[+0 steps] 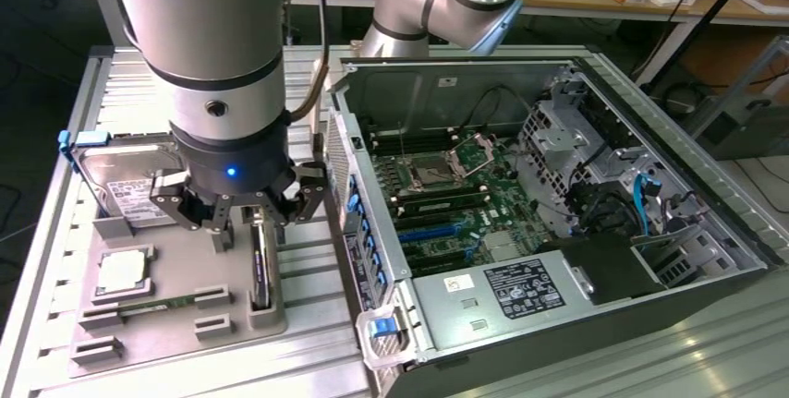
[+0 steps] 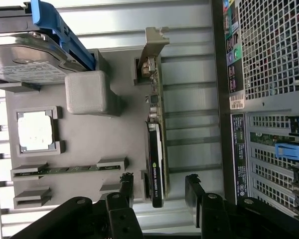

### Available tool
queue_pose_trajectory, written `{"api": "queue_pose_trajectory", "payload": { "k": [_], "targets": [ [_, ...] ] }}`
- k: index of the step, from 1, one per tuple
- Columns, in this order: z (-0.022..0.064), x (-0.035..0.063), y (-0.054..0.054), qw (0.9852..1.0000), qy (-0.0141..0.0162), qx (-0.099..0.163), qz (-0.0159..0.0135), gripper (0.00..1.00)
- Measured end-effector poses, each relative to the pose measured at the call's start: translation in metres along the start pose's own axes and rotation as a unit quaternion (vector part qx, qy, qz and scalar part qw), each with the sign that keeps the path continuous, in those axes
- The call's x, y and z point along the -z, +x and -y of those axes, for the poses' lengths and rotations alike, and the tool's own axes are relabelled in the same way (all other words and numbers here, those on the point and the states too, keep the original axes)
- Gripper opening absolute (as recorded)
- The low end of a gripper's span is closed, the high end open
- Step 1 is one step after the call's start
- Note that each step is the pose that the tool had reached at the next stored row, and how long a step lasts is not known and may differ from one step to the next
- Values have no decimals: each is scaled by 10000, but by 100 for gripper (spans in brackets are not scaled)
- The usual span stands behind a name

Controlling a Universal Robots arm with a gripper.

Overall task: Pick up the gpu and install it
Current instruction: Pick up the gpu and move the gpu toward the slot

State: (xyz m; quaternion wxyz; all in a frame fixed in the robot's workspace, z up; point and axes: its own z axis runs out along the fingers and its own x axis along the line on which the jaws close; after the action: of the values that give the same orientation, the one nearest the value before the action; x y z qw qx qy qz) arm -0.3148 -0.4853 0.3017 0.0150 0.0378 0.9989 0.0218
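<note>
We see the black gripper (image 1: 243, 224) of the grey arm hanging low over a grey moulded plastic tray (image 1: 185, 255). Its two fingers (image 2: 124, 191) are spread apart, one on each side of the gpu (image 2: 157, 149), and they hold nothing. The gpu, a thin dark card with a silver metal bracket (image 2: 154, 42) at one end, stands on its long edge in a slot of the tray. It is just beside the open black computer tower (image 1: 616, 324). On the card's black cover we make out a green logo and white lettering that appears to begin "NVIDIA"; the rest is too small for us to read. In the same tray lie a boxy silver hard drive (image 1: 124, 186) with a white label, a square silver processor chip (image 1: 124, 271) and a narrow green memory stick (image 1: 154, 306). The drive's label, and the black-and-white label (image 1: 524, 287) on the tower's power supply, carry print we cannot read.
</note>
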Motion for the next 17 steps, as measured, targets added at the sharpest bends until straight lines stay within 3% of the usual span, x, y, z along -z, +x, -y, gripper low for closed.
{"api": "queue_pose_trajectory", "payload": {
  "k": [17],
  "targets": [
    [5, -110, 4, 10000, -1, 1, 10, 54]
  ]
}}
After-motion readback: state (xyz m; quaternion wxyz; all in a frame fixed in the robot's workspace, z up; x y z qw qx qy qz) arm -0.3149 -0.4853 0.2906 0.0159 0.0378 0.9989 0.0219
